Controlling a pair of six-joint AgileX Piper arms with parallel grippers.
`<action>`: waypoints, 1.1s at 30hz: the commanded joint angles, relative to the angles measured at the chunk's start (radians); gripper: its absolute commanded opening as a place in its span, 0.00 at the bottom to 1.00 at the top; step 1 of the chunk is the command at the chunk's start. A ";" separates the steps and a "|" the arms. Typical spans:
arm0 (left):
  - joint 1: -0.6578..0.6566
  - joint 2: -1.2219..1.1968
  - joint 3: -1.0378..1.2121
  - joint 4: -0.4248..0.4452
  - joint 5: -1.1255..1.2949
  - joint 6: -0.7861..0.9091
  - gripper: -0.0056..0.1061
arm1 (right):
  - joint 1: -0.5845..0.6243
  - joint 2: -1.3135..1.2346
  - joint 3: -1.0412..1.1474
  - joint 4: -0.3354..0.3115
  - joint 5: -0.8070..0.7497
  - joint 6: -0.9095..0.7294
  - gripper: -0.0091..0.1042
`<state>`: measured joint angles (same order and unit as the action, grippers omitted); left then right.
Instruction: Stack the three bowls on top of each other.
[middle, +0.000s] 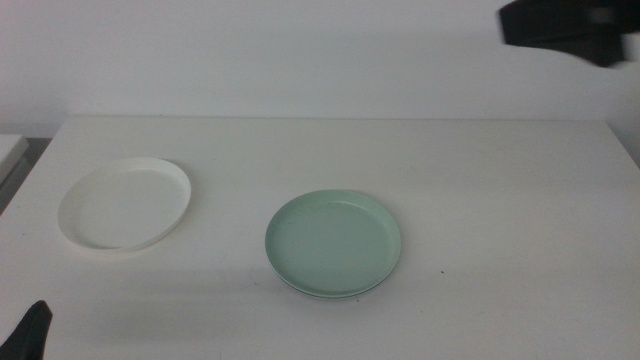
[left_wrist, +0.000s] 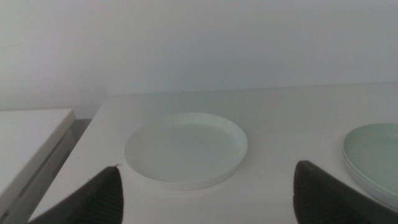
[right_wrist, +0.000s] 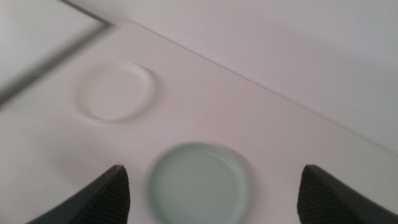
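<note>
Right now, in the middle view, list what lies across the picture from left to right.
Left gripper at the bottom corner → white bowl → mint green bowl, lying on another bowl whose rim just shows → right arm, high at the top corner.

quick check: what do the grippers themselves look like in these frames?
Both alike: the left gripper and right gripper each show two dark, near-black jaws with a fine textured surface, tapering to rounded tips. No cables or markings visible.
</note>
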<state>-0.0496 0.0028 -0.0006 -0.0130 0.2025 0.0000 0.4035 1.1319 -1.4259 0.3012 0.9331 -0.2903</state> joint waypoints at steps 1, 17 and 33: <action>0.001 -0.003 0.001 -0.001 -0.013 0.000 0.89 | -0.004 -0.093 0.031 0.102 0.033 -0.095 0.90; 0.001 -0.003 0.001 -0.001 -0.013 0.000 0.89 | -0.004 -0.219 0.091 0.143 -0.013 -0.092 0.90; 0.239 0.870 -0.862 -0.047 0.778 -0.006 0.89 | -0.004 -0.219 0.091 0.143 -0.013 -0.092 0.90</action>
<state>0.1872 0.8029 -0.8132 -0.0673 0.8852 -0.0083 0.4035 0.9160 -1.3398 0.4410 0.9252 -0.3790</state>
